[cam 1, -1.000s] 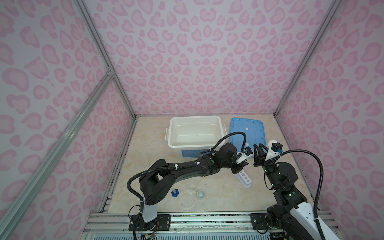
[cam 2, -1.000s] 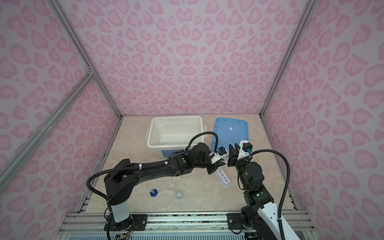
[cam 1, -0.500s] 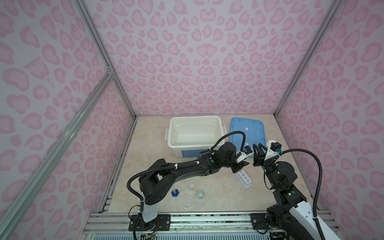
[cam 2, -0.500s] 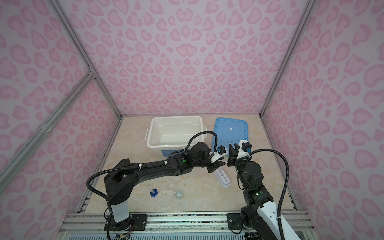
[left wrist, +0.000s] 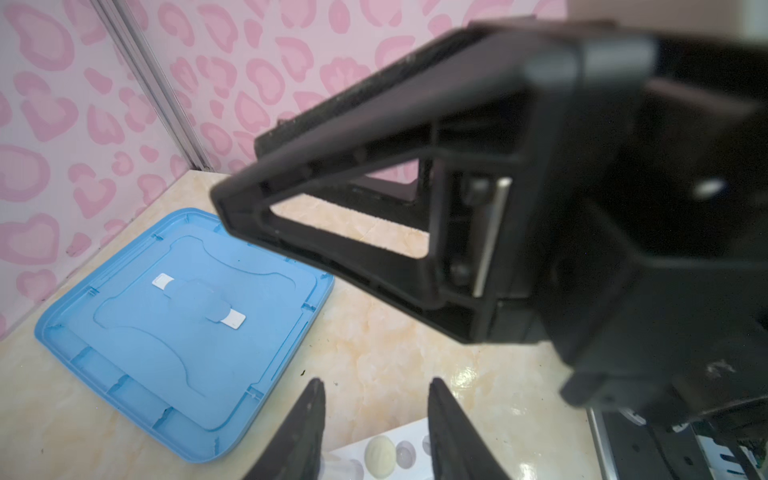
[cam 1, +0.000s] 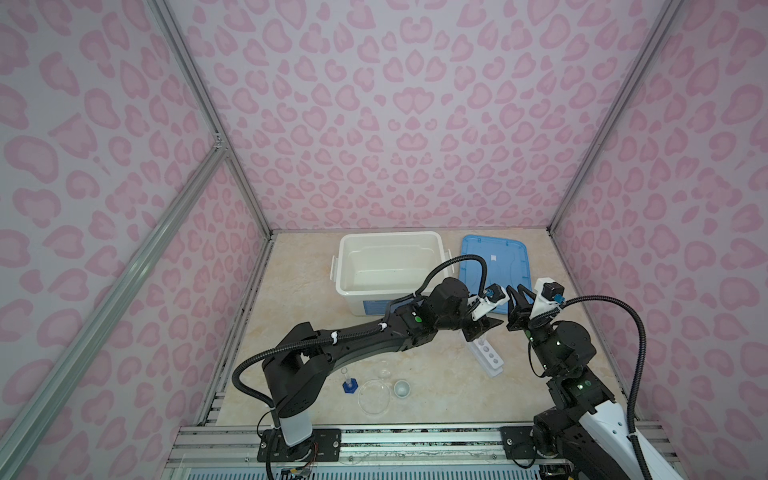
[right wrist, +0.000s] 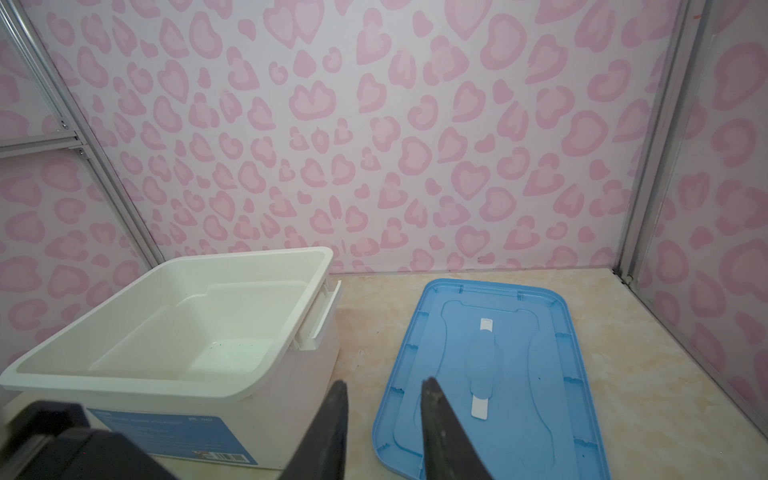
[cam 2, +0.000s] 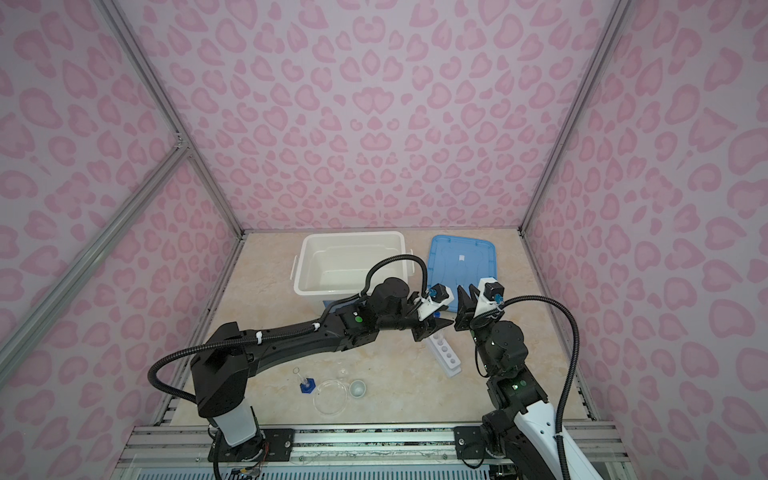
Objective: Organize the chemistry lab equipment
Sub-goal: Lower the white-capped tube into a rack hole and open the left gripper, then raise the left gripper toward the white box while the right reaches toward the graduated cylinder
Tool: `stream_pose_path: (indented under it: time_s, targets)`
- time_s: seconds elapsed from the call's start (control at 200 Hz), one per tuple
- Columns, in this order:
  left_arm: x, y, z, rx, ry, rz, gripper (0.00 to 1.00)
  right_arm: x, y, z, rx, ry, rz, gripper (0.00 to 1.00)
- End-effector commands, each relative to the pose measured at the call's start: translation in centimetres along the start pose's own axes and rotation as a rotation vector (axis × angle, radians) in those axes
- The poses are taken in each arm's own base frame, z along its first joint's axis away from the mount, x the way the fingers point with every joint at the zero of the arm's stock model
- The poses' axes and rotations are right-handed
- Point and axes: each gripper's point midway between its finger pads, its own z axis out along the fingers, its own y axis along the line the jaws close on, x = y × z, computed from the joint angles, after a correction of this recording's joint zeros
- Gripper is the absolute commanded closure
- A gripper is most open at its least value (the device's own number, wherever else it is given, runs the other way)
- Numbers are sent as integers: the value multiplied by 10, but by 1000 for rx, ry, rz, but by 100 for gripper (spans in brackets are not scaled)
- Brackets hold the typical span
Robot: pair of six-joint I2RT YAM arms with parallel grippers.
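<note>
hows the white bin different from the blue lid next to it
The white bin is deep and open-topped; the blue lid is thin and flat. The bin stands upright; the lid lies off it, beside it on the table. The bin's front bears a blue label; the lid's middle has a white-tipped handle. Both are rounded rectangles.

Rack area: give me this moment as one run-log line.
left gripper: open, empty, over white rack far end | right gripper: open, empty, raised near blue lid | pale-capped tube: in rack hole
</note>
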Motion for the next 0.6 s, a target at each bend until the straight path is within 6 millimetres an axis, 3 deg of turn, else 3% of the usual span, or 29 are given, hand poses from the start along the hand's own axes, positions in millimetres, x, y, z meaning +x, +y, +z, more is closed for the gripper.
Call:
stream_pose_path:
  time_s: [0.0, 0.14, 0.3, 0.465, 0.595]
  targets:
    - [-27, -4, -13, 11, -72, 32, 56, -5, 3, 0, -10, -6, -6, 69]
    - [-47, 0, -34, -13, -125, 31, 57, -4, 8, 4, -29, 39, -31, 69]
    - [-58, 27, -70, -65, -186, -39, 57, 7, 22, 12, -92, 159, -82, 69]
    - [-61, 65, -130, -168, -276, -138, 56, 17, 58, 10, -247, 277, -175, 68]
    - [-47, 97, -179, -300, -311, -213, 53, 38, 92, 5, -364, 396, -297, 67]
